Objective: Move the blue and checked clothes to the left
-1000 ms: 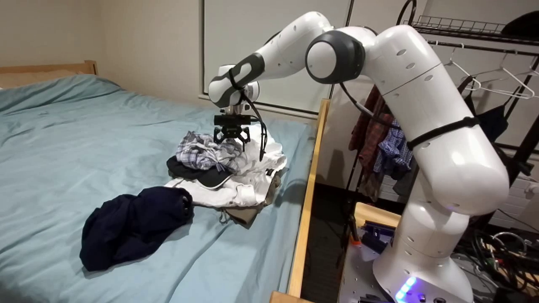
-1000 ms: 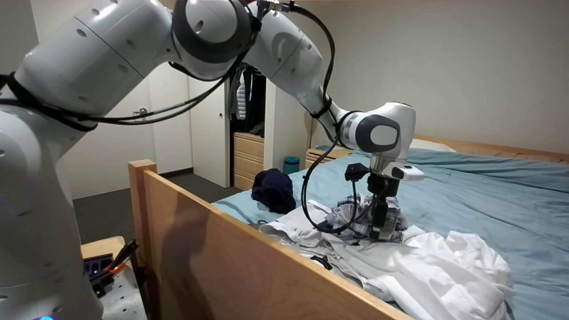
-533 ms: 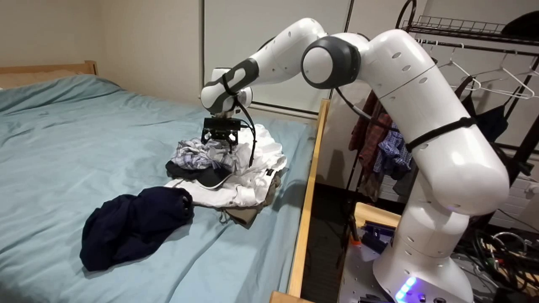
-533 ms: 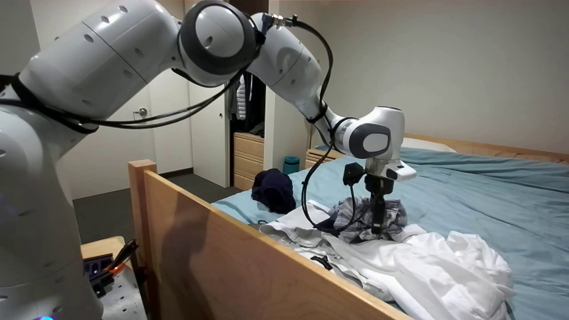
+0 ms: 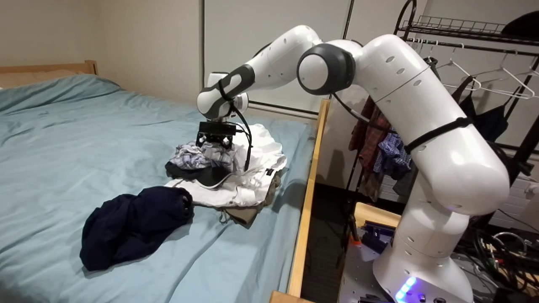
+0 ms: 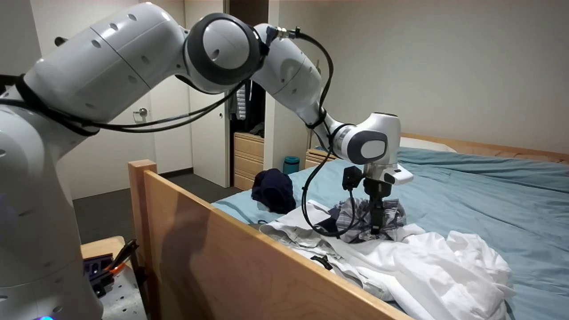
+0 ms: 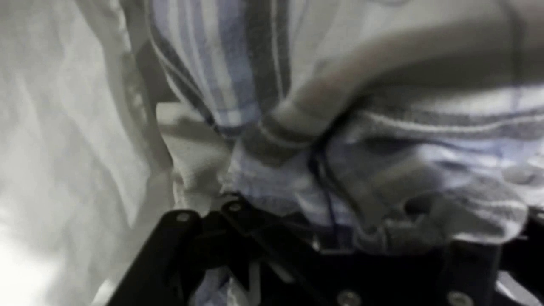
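Checked garment (image 5: 197,156), near boarded edge of bed (image 5: 118,143): gripper (image 6: 376,227) sits, jaws spread, in folds, grasp seemingly pending; next, clench, carry left.

White arm (image 5: 425,97) arched, elbow (image 5: 322,69) high, wrist (image 5: 214,101) low, claw (image 6: 377,224) pointing down, spread wide

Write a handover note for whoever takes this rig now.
Gripper: down in the folds of the checked garment; whether it has a grip can't be told.
Checked garment: bunched on a black item, next to white cloth.
Navy garment: on the bed, to the robot's left of the checked one.
Done: navy, apparently.
To do: confirm the grip, then lift the checked garment and move it left.
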`<state>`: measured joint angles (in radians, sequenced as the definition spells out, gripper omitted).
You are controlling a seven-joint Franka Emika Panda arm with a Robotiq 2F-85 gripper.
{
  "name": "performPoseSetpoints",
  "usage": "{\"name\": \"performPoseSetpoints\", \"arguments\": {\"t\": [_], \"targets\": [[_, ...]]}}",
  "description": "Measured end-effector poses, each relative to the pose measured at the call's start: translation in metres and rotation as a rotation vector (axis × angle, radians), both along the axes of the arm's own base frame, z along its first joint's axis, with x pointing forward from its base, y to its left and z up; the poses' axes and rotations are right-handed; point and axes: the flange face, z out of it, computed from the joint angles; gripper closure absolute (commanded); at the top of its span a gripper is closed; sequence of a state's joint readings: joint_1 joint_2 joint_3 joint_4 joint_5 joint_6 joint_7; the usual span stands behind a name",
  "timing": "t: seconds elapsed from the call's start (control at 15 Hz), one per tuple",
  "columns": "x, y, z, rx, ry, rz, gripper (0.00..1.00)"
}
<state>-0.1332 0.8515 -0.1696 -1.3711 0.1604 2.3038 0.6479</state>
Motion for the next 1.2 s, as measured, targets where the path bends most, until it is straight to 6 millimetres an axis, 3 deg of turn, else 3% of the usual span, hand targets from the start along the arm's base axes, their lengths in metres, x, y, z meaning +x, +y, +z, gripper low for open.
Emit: {"name": "performPoseSetpoints", "arguments": {"t": [0.53, 1.0, 1.2], "targets": [[0.008, 0.008, 0.003, -0.004, -0.014, 0.017, 0.95], [0.009, 0.011, 0.002, -0.001, -0.015, 0.034, 0.94], [0.014, 0.023, 0.014, 0.000, -0.040, 0.134, 0.94]]}}
